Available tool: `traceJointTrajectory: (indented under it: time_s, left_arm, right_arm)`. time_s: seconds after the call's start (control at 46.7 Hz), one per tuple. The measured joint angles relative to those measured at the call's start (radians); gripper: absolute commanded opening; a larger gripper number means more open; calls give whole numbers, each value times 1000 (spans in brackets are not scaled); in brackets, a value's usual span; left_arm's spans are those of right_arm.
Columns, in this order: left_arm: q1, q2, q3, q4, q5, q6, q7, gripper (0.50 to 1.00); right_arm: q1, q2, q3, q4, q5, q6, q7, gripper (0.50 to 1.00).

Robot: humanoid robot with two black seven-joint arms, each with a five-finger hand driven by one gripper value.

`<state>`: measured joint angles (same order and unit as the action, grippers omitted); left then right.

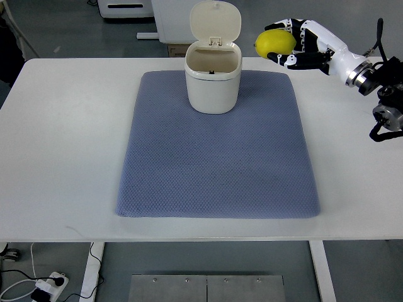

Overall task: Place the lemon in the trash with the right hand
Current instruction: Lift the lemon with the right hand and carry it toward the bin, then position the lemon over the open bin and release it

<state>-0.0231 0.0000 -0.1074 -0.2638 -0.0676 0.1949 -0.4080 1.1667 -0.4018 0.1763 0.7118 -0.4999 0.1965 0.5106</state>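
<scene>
A yellow lemon is held in my right hand, whose black and white fingers curl around it above the table's far right part. The arm enters from the right edge. To the lemon's left, a short way off, a small cream trash bin stands on the far end of the blue-grey mat. The bin's hinged lid is tipped back and the inside shows cream and open. The left hand does not show.
The white table extends well past the mat on both sides. Beyond its far edge are a white cabinet base and a cardboard box. Cables and a power strip lie on the floor at the lower left.
</scene>
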Motion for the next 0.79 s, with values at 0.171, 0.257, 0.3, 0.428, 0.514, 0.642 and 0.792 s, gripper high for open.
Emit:
traceJointTrajectory:
  time_s: [0.171, 0.257, 0.3, 0.428, 0.514, 0.642, 0.792]
  left_arm:
    - [1, 0, 0, 0, 0, 0, 0, 1000]
    - [1, 0, 0, 0, 0, 0, 0, 1000]
    - [1, 0, 0, 0, 0, 0, 0, 1000]
    - [1, 0, 0, 0, 0, 0, 0, 1000]
    - [2, 0, 0, 0, 0, 0, 0, 1000]
    - [1, 0, 0, 0, 0, 0, 0, 1000]
    - [1, 0, 0, 0, 0, 0, 0, 1000]
  right_arm:
    - [66, 3, -42, 0, -6, -12, -62, 500]
    - [105, 9, -94, -1, -7, -22, -82, 500]
    - [117, 12, -115, 0, -7, -30, -88, 500]
    - [137, 37, -143, -1, -7, -54, -116, 500]
    - [146, 60, -148, -2, -7, -64, -141, 500]
    - [163, 96, -160, -13, -10, -72, -181, 500]
    - [192, 145, -186, -57, -12, -89, -219, 500]
